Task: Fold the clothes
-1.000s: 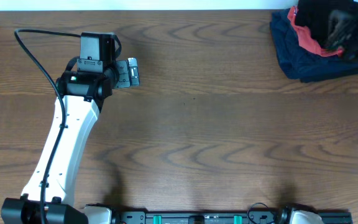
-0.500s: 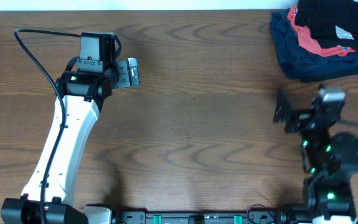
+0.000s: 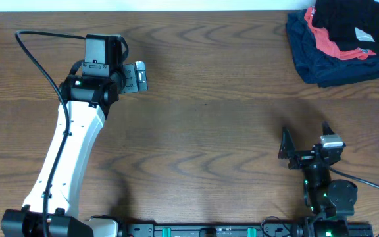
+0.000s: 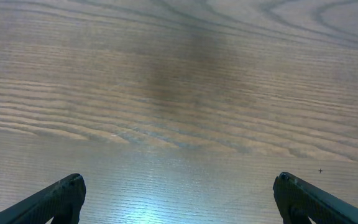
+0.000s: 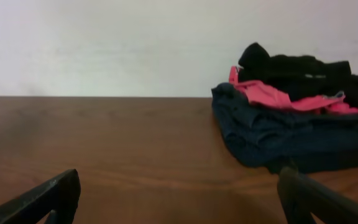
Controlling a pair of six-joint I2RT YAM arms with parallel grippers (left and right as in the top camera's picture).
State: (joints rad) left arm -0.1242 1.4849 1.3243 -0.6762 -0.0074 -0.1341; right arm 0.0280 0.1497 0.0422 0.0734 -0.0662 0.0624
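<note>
The black garment (image 3: 351, 16) lies crumpled on top of a pile at the table's far right corner, with a small white print (image 3: 364, 34) showing. It also shows in the right wrist view (image 5: 291, 65). My right gripper (image 3: 304, 141) is open and empty near the front right, well short of the pile, and it faces the pile in its own view (image 5: 179, 205). My left gripper (image 3: 139, 77) is open and empty over bare wood at the far left, as the left wrist view (image 4: 179, 202) also shows.
Under the black garment lie a red garment (image 3: 334, 45) and a folded dark navy garment (image 3: 337, 66), also seen in the right wrist view (image 5: 272, 96) (image 5: 278, 134). The wooden table (image 3: 209, 131) meets a white wall (image 5: 135, 43) at the back.
My right arm has pulled back from the pile at the far right to the front right, empty. The black garment stays on the pile. The left arm has not moved.
</note>
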